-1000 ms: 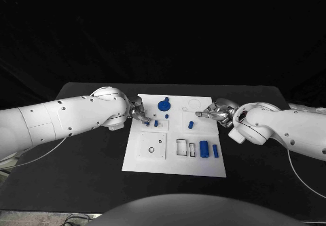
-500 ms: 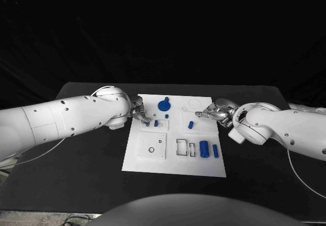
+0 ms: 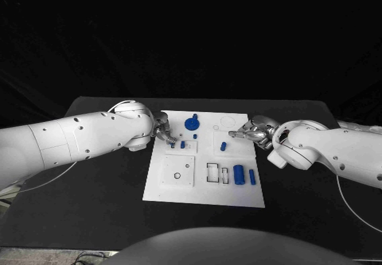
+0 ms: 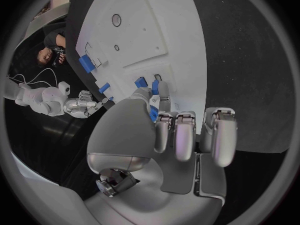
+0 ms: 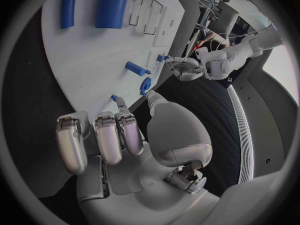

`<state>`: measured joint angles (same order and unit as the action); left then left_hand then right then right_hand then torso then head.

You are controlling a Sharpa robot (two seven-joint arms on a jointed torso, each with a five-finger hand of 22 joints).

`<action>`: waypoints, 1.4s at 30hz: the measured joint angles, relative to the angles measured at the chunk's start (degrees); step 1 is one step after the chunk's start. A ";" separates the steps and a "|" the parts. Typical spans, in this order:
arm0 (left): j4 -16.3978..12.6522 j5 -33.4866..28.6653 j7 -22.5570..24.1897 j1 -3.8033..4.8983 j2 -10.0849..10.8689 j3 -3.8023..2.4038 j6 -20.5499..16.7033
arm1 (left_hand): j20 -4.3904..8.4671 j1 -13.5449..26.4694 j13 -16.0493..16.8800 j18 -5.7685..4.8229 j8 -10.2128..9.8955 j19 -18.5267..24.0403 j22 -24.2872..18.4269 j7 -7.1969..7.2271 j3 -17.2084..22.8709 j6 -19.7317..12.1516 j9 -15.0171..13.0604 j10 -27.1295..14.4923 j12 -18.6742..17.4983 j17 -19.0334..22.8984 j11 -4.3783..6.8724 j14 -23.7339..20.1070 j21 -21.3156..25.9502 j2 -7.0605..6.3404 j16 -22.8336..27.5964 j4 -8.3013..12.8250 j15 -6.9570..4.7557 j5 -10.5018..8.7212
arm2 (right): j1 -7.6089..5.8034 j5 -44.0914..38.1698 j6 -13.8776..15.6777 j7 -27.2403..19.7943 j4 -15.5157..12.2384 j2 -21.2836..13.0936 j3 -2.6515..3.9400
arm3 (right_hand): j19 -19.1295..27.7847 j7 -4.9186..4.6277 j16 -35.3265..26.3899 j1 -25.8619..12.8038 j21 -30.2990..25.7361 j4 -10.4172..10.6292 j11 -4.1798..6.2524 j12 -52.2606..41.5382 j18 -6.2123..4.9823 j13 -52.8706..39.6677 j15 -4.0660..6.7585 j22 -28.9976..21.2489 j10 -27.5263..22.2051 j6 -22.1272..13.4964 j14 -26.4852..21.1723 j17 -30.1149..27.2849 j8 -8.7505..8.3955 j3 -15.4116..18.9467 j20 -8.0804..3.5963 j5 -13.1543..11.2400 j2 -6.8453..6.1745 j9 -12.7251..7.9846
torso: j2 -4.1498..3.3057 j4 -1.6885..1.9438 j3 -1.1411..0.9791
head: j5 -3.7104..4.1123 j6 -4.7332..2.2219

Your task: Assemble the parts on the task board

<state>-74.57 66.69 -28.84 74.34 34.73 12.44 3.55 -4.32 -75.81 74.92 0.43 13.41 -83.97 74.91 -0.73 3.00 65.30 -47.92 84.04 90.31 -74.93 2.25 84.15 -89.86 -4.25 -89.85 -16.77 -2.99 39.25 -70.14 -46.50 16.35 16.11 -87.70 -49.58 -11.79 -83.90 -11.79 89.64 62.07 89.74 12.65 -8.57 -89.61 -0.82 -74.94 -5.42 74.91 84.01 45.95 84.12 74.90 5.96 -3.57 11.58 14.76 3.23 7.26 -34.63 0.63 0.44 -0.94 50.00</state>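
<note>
Both hands work at the far half of the task board [image 3: 159, 187], one on each side. The left hand [image 3: 165, 134] hangs over the board's left edge with its fingers curled in, and the left wrist view shows a small blue part [image 4: 152, 111] pinched between the thumb and the fingers; I judge that it holds the piece upright so that it can go down into a seat. Two more short blue pegs [image 3: 182, 144] stand just beside its fingertips, so this corner looks like the place where such pegs belong. The right hand [image 3: 248, 132] waits at the board's right edge, also with curled fingers; a tiny blue bit [image 5: 115, 98] shows near its fingertips in the right wrist view, but I cannot tell if it is gripped or only lies on the board. Between the hands stand a blue knob [image 3: 192, 122] at the far middle and a small blue cylinder [image 3: 223, 146] standing upright. Nearer to the robot, a thick blue cylinder [image 3: 239, 174] and a thin blue rod [image 3: 252, 176] lie beside empty rectangular slots [image 3: 212, 172], probably waiting for their turn.
</note>
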 measured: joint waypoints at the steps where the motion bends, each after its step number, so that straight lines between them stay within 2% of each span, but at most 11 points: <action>1: 0.02 0.01 -0.02 0.00 -0.01 0.00 0.03 | 0.00 0.00 0.00 0.00 0.00 0.00 0.00 0.00 0.00 0.00 0.00 0.00 0.00 0.00 0.00 0.00 0.00 0.00 0.00 0.00 0.00 0.00 | 0.00 0.00 0.00 0.00 0.00 0.00 0.00 | 0.00 0.00 0.00 0.00 0.00 0.00 0.00 0.00 0.00 0.00 0.00 0.00 0.00 0.00 0.00 0.00 0.00 0.00 0.00 0.00 0.00 0.00 | 0.00 0.01 0.00 | 0.01 0.00; 42: 0.20 0.13 -0.85 -0.04 -0.41 0.03 1.52 | 0.00 -0.34 0.00 0.00 -0.14 0.00 0.00 -0.10 0.51 -0.09 0.02 0.00 0.00 0.02 0.00 0.00 0.00 0.34 0.00 0.19 0.00 -1.49 | 0.00 0.00 -0.10 0.03 -0.03 0.05 0.00 | 0.00 0.00 0.00 0.00 0.00 0.00 0.00 0.00 0.00 0.03 0.00 0.03 0.00 0.00 0.00 0.03 0.00 0.00 0.00 0.00 0.00 0.04 | 0.03 0.03 -0.01 | 0.23 -0.01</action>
<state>-74.37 66.82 -29.70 74.30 34.32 12.47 5.08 -4.32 -76.14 74.92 0.43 13.26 -83.97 74.91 -0.83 3.51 65.21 -47.90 84.04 90.31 -74.91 2.25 84.14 -89.86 -3.91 -89.85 -16.58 -2.98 37.76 -70.14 -46.49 16.25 16.14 -87.74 -49.53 -11.79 -83.90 -11.79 89.64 62.07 89.74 12.65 -8.57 -89.62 -0.81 -74.91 -5.42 74.93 84.01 45.95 84.12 74.93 5.96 -3.57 11.58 14.76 3.23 7.30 -34.61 0.65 0.43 -0.71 50.00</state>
